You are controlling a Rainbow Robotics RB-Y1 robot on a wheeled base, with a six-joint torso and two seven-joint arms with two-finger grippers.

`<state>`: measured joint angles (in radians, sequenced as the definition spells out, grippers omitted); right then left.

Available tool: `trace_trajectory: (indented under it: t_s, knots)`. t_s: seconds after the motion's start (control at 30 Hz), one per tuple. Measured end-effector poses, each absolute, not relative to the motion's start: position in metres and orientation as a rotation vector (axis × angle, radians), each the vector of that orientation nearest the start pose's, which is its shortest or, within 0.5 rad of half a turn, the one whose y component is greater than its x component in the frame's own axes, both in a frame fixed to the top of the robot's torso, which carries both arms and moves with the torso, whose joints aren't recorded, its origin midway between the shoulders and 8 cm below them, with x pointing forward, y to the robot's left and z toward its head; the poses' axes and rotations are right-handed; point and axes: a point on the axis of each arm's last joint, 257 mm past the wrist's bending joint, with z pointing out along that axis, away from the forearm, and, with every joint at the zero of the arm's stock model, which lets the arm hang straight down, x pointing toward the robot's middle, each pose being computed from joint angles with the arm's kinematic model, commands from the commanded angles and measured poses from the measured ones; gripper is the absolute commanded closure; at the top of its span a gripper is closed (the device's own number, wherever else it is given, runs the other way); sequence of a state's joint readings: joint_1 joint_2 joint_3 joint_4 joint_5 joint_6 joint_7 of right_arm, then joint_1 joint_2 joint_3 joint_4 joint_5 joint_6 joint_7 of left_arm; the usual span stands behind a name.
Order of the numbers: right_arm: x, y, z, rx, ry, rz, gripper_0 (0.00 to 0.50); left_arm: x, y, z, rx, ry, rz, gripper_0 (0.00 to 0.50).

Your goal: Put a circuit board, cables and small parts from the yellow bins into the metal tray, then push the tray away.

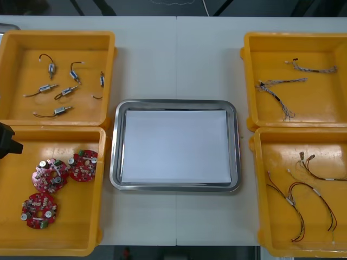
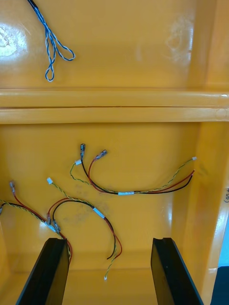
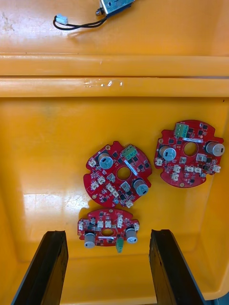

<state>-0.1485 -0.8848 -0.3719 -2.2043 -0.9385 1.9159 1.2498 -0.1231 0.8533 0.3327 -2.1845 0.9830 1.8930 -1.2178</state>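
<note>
The metal tray [image 1: 115, 162] at the middle of the bench [image 1: 179, 59] holds nothing yet, so every step is left: my left tool [image 3: 109, 233] hangs spread over the circuit boards [image 3: 118, 174] in the near-left-corner yellow bin [image 3: 43, 157], and my right tool [image 2: 109, 240] hangs spread over the red and yellow cables [image 2: 126, 193].

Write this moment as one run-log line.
left gripper: open over circuit boards | right gripper: open over red and yellow cables | metal tray: unloaded
</note>
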Motion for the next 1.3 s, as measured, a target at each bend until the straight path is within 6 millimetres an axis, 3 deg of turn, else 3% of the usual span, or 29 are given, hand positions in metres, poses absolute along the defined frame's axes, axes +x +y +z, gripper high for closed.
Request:
trace_trajectory:
  t_s: [1.3]
  knots:
    - [0.3657,-0.3942,-0.1369,0.022,2.663,-0.061,0.000,0.3582,0.3720,-0.1636,-0.032,2.723,-0.056,0.000]
